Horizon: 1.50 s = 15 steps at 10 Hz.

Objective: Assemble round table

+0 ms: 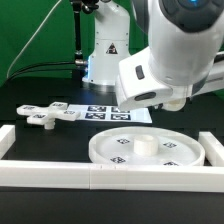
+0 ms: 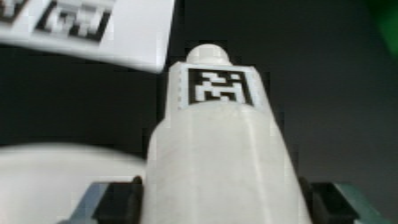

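In the wrist view, my gripper (image 2: pixel 222 208) is shut on the white cylindrical post (image 2: pixel 217 140), which stands between the two dark fingers (image 2: pixel 118 203) with a square tag near its rounded far end. Part of the round disc (image 2: pixel 50 178) shows beside the post. In the exterior view, the large rimmed disc (image 1: pixel 110 150) lies flat at the front middle. The cross-shaped foot (image 1: pixel 45 116) lies to the exterior view's left. The arm's white hand (image 1: pixel 150 80) hangs above and behind the disc. The fingertips are hidden there, but the post's white end shows just below the hand.
The marker board (image 1: pixel 110 110) lies flat behind the disc and also shows in the wrist view (image 2: pixel 71 25). White border rails run along the front (image 1: pixel 100 178), the left (image 1: pixel 6 135) and the right (image 1: pixel 213 148). The robot base (image 1: pixel 105 55) stands at the back.
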Tool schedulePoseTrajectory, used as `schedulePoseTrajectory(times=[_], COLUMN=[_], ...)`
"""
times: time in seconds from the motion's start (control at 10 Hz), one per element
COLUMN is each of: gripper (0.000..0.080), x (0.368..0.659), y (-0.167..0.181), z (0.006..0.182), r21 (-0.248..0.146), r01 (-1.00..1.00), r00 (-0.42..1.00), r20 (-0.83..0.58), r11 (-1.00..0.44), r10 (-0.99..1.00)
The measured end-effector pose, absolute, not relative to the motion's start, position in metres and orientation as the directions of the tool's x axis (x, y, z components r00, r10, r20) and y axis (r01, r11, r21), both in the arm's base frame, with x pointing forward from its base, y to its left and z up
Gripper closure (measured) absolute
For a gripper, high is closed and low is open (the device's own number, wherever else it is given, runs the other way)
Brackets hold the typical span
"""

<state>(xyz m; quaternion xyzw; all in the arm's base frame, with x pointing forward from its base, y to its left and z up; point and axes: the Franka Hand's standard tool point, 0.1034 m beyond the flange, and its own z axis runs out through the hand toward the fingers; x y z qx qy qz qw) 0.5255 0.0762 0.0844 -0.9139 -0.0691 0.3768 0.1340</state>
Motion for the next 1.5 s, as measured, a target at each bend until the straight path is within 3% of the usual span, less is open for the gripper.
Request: schedulePoseTrajectory(times=[0.2, 0.6, 0.8, 1.1, 1.4, 1.5], gripper=[0.0392, 0.0392, 0.0392, 0.0392, 0.0392, 0.0392], x=[0.539, 0.551, 0.563, 0.572, 0.582, 0.582], y=[0.073, 0.068, 0.057, 0.042, 0.031, 0.025], z=[0.107, 0.103, 0.11, 0.124, 0.117, 0.113], r21=[-0.282, -0.235, -0.217, -0.146, -0.078, -0.038], r01=[0.046, 0.053, 0.141, 0.213, 0.205, 0.206], r00=[0.785, 0.925, 0.96, 0.977, 0.958, 0.936], r20=[-0.583, -0.356, -0.209, 0.023, 0.22, 0.298], r11=[-0.958, -0.971, -0.966, -0.966, -0.976, -0.978], r10=[0.209, 0.136, 0.187, 0.212, 0.184, 0.186])
